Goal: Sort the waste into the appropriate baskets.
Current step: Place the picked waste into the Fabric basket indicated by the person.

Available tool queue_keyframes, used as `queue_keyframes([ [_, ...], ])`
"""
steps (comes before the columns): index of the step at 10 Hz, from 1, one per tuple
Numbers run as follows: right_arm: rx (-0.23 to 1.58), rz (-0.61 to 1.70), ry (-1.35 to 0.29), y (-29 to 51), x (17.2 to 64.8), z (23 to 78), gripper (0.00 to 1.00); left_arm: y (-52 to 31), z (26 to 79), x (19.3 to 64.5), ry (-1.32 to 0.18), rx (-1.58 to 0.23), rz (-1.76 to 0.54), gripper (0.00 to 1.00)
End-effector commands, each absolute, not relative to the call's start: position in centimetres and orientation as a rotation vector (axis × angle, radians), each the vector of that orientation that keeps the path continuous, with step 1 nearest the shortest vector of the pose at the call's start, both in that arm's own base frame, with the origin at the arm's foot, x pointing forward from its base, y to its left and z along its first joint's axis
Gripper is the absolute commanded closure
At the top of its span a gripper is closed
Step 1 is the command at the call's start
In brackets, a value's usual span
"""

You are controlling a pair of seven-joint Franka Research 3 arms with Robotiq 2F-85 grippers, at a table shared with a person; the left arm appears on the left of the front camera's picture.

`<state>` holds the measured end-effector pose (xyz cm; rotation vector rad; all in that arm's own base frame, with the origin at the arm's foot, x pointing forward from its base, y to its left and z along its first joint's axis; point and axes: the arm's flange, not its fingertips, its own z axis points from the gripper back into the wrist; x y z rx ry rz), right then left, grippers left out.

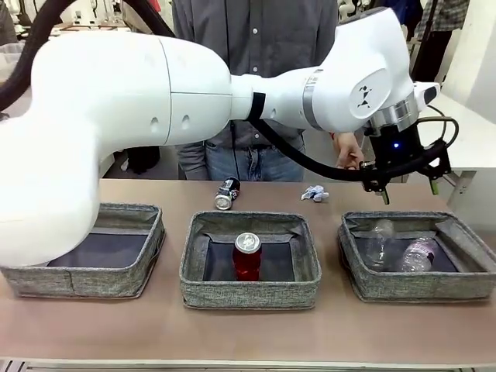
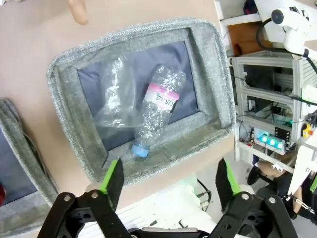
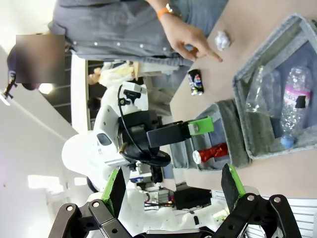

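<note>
The clear plastic bottle (image 2: 158,106) and clear plastic cup (image 2: 116,96) lie in the right basket (image 1: 418,288) under the released left gripper (image 1: 408,190), the red soda can (image 1: 247,260) stands in the middle basket (image 1: 249,296), the crushed dark can (image 1: 226,194) and paper wad (image 1: 314,193) lie unsorted on the table (image 1: 248,333), and the right gripper (image 3: 174,173) gapes empty.

The label (image 2: 162,97) on the clear plastic bottle (image 2: 154,121) bears dark print, too warped to read.

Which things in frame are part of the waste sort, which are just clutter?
Job: left basket; middle basket; right basket; red soda can; clear bottle; clear cup; dark can; paper wad.
Clutter: equipment rack; white side table.
</note>
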<state>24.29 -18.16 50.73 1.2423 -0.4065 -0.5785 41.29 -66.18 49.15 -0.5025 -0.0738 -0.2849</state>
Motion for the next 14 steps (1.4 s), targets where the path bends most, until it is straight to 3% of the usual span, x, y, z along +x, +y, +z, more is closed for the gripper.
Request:
queue_keyframes([
  [1,1.252,-0.589,-0.424,-18.3,24.4,51.1,0.00,-66.7,50.0,41.8,-0.097,-0.482,-0.299,0.00],
  [4,1.252,-0.589,-0.424,-18.3,24.4,51.1,0.00,-66.1,50.6,41.6,-0.087,-0.492,-0.297,0.00],
  [6,1.242,-0.578,-0.407,-18.2,24.3,50.7,0.00,-65.1,51.3,41.3,-0.004,-0.489,-0.367,0.00],
  [7,1.210,-0.640,-0.389,-17.9,25.7,50.5,0.00,-63.7,52.2,41.3,0.009,-0.501,-0.401,0.00],
  [10,1.199,-0.538,-0.192,-15.1,33.0,50.1,0.00,-54.3,55.7,41.0,0.008,-0.496,-0.433,0.00],
  [14,1.193,-0.352,-0.109,-5.2,41.2,51.3,0.00,-38.0,56.6,40.1,0.010,-0.510,-0.219,0.00],
])
